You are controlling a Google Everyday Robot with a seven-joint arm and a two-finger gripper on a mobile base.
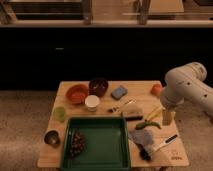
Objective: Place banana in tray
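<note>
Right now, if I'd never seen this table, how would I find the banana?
Find the big dark green tray at the table's front. Off its back right corner lies the banana, with the robot's tool hanging right of it. It is slim and yellow; the curved pod nearer the front is green, the orange fruit round.

Tray: is sitting at the front left of the surface.
Grapes: are lying inside the tray, in its left half.
Cup: is standing just behind the tray.
Banana: is lying right of the tray's back right corner, outside the rim.
Pod: is lying just right of the tray, in front of the banana.
Tool: is hanging right of the tray, just beyond banana and pod.
Round fruit: is sitting well behind and right of the tray.
</note>
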